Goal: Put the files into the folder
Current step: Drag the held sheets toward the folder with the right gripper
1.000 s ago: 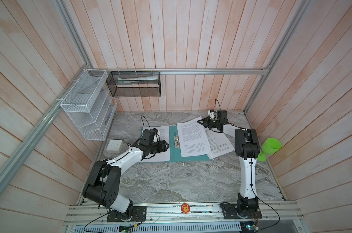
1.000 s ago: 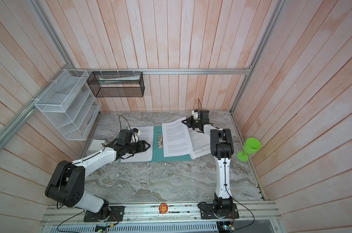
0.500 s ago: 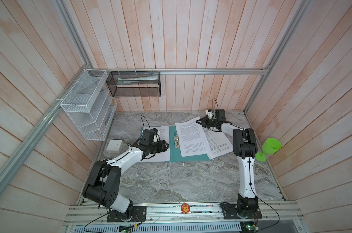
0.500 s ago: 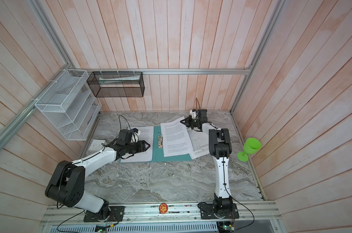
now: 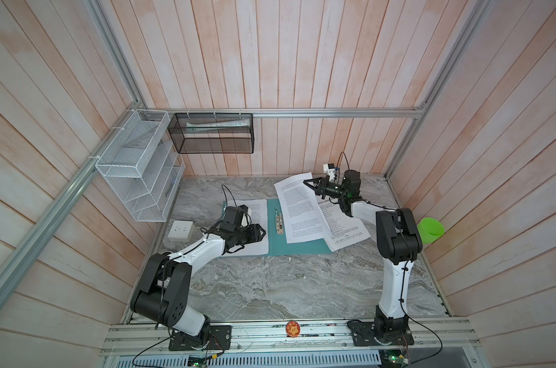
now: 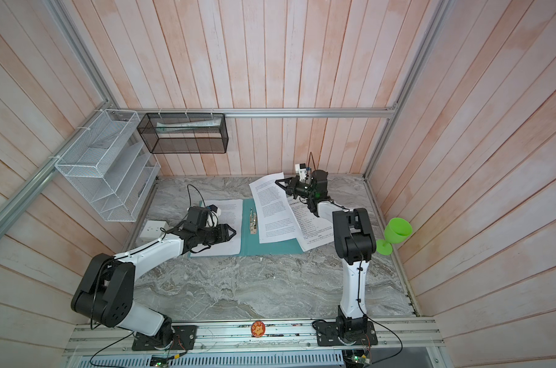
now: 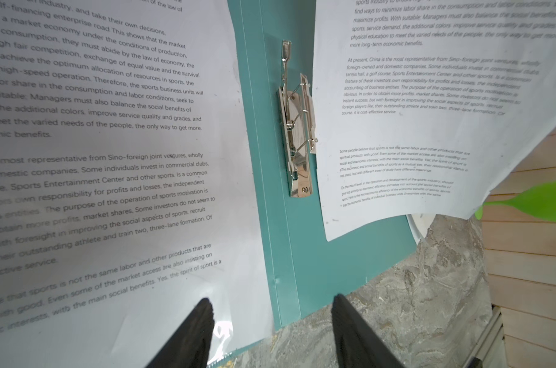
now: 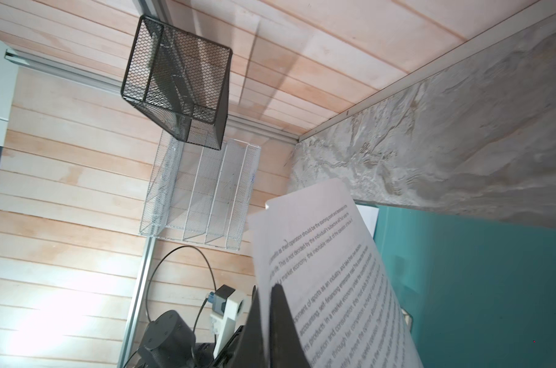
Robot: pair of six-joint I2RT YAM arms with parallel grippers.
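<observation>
Both top views look steeply down from high above the front rail toward the back wall, far enough to take in the whole table and both arms; they share nearly everything. The left wrist camera looks close along the left gripper onto the open folder. The right wrist camera, rolled sideways, looks past the right gripper and its pinched sheet toward the black basket. Both wrist views share folder and sheet.

A folder lies open on the worktop, one sheet on its left half. Rightward, an upper sheet overlaps a lower sheet.
</observation>
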